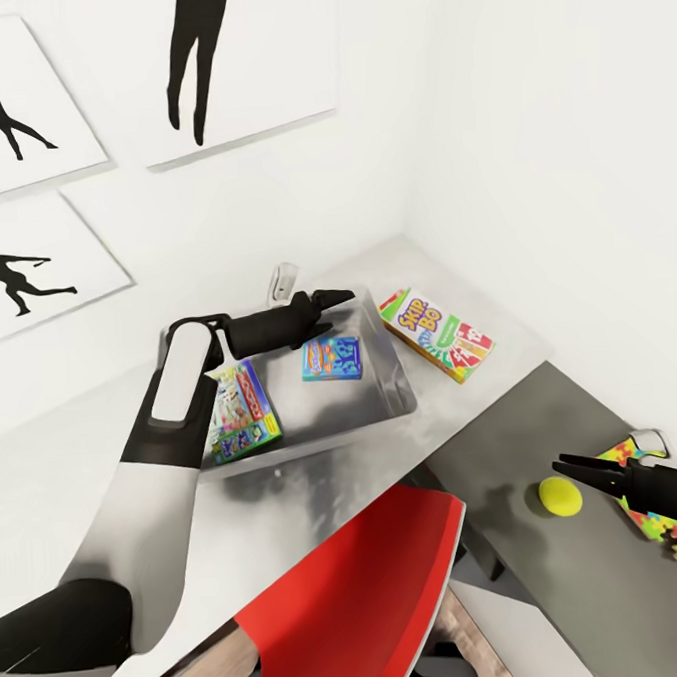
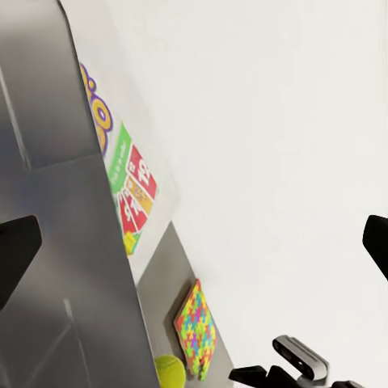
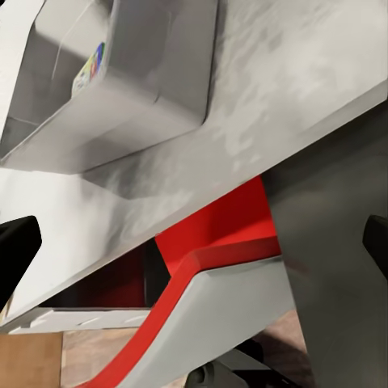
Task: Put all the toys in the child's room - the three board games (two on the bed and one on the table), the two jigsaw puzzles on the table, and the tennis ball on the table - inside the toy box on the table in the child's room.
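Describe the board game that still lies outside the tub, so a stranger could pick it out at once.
Start at the light grey toy box on the pale wing of the table. Just beyond its far right side, flat on the tabletop, lies a board game. Unlike the two games inside the tub, its white lid reads SKIP-BO, with green and red stripes.

I read "SKIP-BO" on the board game (image 1: 438,333) right of centre; other box lids' print too small.
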Robot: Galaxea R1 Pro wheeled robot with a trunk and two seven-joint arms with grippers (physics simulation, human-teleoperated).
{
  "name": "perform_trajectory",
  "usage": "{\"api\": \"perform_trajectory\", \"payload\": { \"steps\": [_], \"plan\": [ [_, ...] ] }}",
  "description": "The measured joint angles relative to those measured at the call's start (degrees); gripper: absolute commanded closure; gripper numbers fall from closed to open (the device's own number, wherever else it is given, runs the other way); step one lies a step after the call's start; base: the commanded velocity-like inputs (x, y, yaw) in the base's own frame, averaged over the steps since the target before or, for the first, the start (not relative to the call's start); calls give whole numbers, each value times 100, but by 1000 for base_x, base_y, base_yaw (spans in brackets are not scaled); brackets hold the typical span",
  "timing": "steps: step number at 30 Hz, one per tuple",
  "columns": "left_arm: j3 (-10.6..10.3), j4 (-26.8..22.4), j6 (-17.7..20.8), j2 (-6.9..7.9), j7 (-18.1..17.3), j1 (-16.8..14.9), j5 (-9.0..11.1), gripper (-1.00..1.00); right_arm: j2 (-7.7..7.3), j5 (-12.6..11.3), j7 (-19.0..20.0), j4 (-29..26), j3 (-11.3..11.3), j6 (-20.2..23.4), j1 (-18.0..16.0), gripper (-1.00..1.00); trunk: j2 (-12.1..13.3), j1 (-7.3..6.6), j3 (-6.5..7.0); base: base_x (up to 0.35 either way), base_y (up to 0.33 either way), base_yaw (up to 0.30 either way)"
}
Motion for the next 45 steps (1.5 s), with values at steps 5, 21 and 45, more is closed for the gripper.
{"api": "perform_trajectory", "payload": {
  "steps": [5,21,45],
  "plan": [
    [-1,-29,-5,-1,0,24,-1,-100,3,0,4,0,1,0,0,-100,0,0,45,0,0,0],
    [-64,-64,-14,-9,-1,66,-1,-100,11,0,8,0,4,0,1,-100,0,0,194,-4,0,0],
    [-88,-159,-12,-34,-4,71,7,-100,22,-2,4,1,10,1,1,-100,1,3,422,-230,0,0]
  ]
}}
